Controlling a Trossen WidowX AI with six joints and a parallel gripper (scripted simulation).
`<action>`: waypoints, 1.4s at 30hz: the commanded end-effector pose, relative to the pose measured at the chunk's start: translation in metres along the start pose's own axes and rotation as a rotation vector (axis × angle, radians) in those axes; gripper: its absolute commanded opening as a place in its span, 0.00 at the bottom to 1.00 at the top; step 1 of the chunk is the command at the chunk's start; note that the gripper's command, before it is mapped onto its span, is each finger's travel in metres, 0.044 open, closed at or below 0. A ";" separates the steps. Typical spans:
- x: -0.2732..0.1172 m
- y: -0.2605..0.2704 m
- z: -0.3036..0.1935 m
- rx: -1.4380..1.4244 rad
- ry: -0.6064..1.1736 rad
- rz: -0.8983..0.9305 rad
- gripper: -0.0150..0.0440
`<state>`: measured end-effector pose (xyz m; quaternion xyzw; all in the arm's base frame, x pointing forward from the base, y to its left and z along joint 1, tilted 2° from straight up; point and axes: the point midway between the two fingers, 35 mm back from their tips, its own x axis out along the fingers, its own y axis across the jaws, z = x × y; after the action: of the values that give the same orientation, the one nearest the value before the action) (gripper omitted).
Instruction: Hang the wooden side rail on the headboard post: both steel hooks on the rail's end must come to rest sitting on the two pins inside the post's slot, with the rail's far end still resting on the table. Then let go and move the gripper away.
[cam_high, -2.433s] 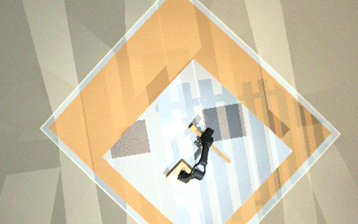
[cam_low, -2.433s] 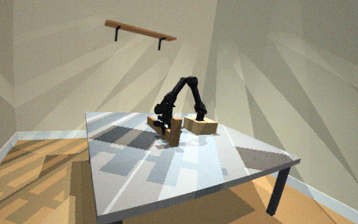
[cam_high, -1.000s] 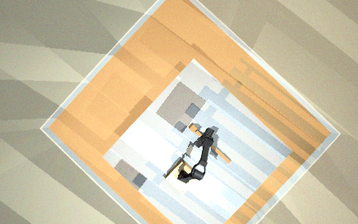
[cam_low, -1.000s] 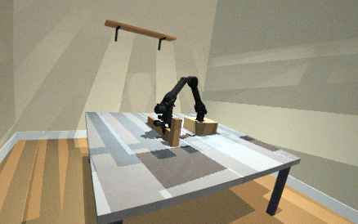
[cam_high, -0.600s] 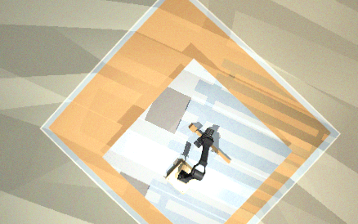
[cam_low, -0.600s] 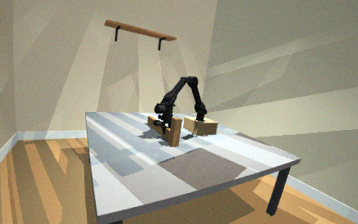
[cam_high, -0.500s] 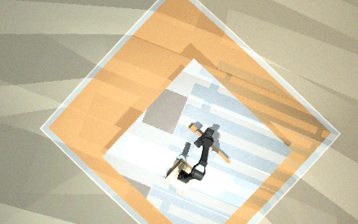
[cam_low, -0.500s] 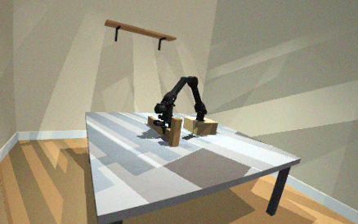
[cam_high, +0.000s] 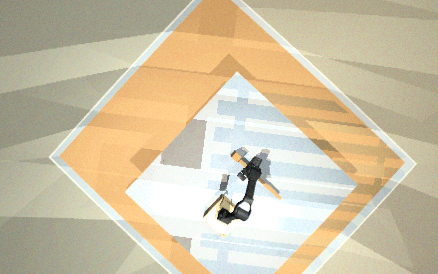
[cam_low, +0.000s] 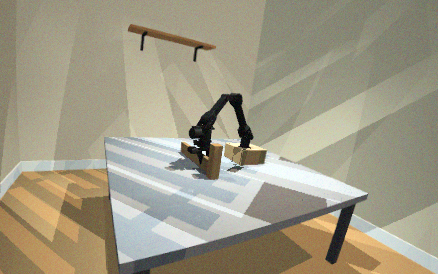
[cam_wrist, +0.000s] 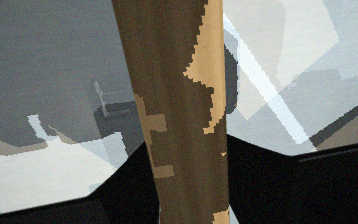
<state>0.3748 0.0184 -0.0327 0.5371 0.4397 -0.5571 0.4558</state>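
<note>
The upright wooden post (cam_high: 235, 156) (cam_low: 215, 162) stands on the table (cam_low: 165, 200). The long wooden rail (cam_high: 272, 191) (cam_low: 186, 148) (cam_wrist: 175, 60) runs away from the post, with its near end close against or at the post in the top and exterior views. My gripper (cam_low: 201, 157) (cam_wrist: 179, 135) is shut on the rail, one black finger on each side of it in the wrist view. In the top view the arm covers the fingers and the middle of the rail. The hooks, pins and slot cannot be made out, so I cannot tell whether the hooks sit on the pins.
The arm's base stands on a pale wooden box (cam_low: 254, 155) beside the post and rail. A wooden shelf (cam_low: 172, 38) with two black brackets is on the wall, high above the table. Hard patches of light and shadow cross the table top.
</note>
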 end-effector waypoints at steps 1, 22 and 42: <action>-0.008 0.004 -0.001 0.006 0.005 0.020 0.25; -0.012 0.004 -0.001 0.006 0.005 0.020 0.25; -0.015 0.004 -0.001 0.006 0.005 0.020 0.25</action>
<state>0.3745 0.0186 -0.0260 0.5373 0.4393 -0.5581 0.4548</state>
